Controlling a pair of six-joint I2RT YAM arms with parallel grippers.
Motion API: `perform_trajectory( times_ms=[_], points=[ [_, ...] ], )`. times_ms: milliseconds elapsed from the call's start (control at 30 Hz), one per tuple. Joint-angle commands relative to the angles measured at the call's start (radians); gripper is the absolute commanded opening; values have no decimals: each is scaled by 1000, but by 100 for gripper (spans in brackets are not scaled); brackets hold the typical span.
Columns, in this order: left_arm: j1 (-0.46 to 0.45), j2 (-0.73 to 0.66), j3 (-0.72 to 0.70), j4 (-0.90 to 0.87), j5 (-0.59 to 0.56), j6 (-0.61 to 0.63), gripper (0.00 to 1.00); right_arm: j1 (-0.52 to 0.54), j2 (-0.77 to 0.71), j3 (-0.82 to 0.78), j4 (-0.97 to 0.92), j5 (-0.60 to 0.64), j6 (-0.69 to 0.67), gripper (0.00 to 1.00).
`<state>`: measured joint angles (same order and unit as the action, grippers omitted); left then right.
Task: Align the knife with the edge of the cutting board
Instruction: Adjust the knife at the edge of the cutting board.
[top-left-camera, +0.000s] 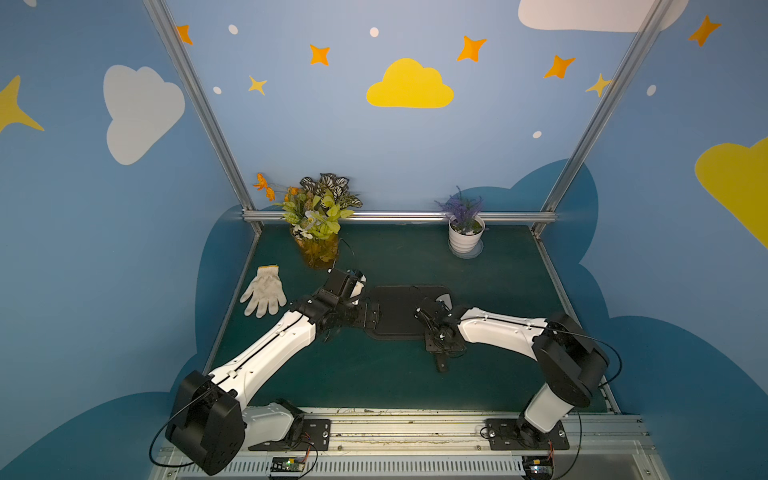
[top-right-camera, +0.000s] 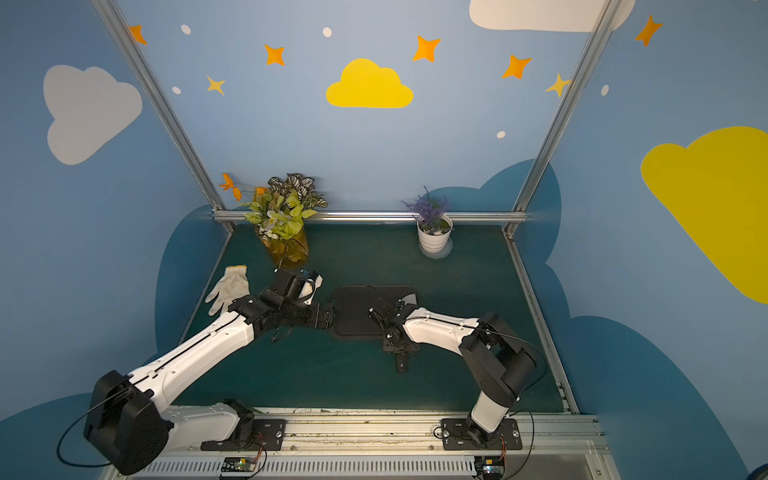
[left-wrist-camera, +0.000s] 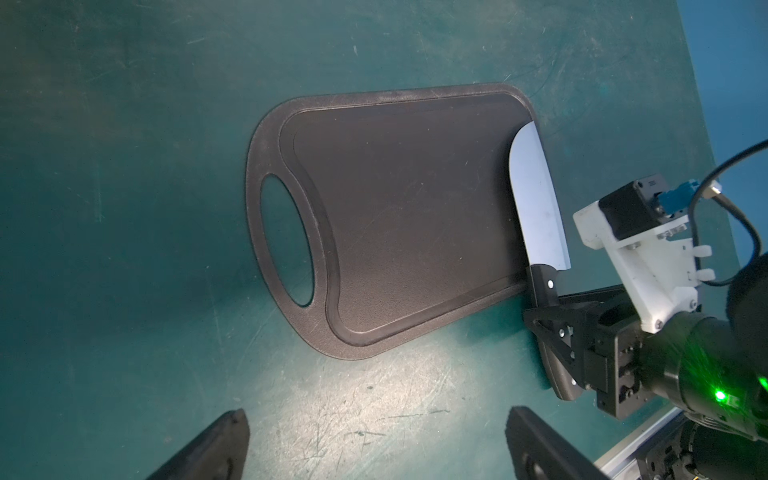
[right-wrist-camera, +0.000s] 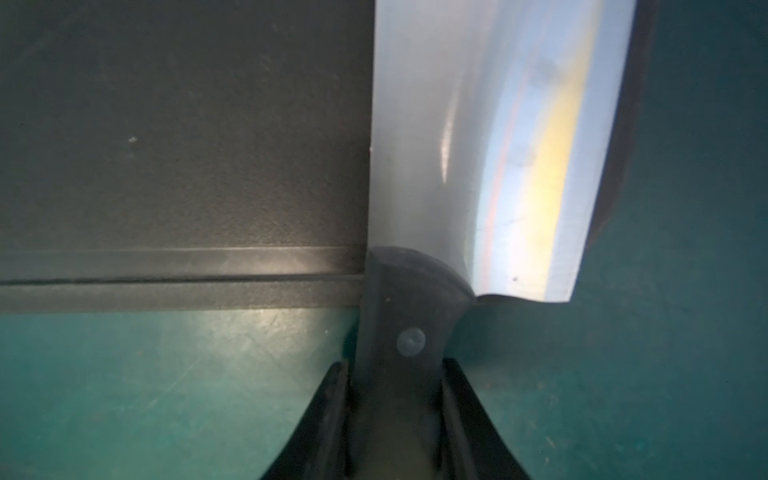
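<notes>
The black cutting board (top-left-camera: 395, 311) (top-right-camera: 357, 309) (left-wrist-camera: 407, 216) lies flat mid-table, its oval handle hole (left-wrist-camera: 286, 241) toward my left arm. The knife's silver blade (left-wrist-camera: 538, 199) (right-wrist-camera: 478, 145) (top-left-camera: 445, 298) rests along the board's end opposite the hole, close to parallel with that rim. My right gripper (right-wrist-camera: 395, 374) (left-wrist-camera: 552, 332) is shut on the knife's black riveted handle (right-wrist-camera: 401, 328), which sticks out past the board's near long side. My left gripper (left-wrist-camera: 376, 436) (top-left-camera: 372, 316) hovers open by the hole end, holding nothing.
A white work glove (top-left-camera: 264, 291) lies at the left of the green mat. A vase of artificial flowers (top-left-camera: 318, 232) and a white pot of lavender (top-left-camera: 465, 235) stand at the back. Aluminium frame rails (top-left-camera: 399, 216) border the mat.
</notes>
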<state>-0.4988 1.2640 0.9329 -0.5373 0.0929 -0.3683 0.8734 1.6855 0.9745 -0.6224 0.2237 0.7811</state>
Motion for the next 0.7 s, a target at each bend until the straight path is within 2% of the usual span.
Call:
perform_trajectory(
  times_ms=[0,667],
  points=[
    [-1,-2,-10,-4,-6,10,100,-5,6,34,-34,32,-12,0],
    [-27,18,-13,6,13,20,100,-35,64,71,-46,10,-55,0]
  ],
)
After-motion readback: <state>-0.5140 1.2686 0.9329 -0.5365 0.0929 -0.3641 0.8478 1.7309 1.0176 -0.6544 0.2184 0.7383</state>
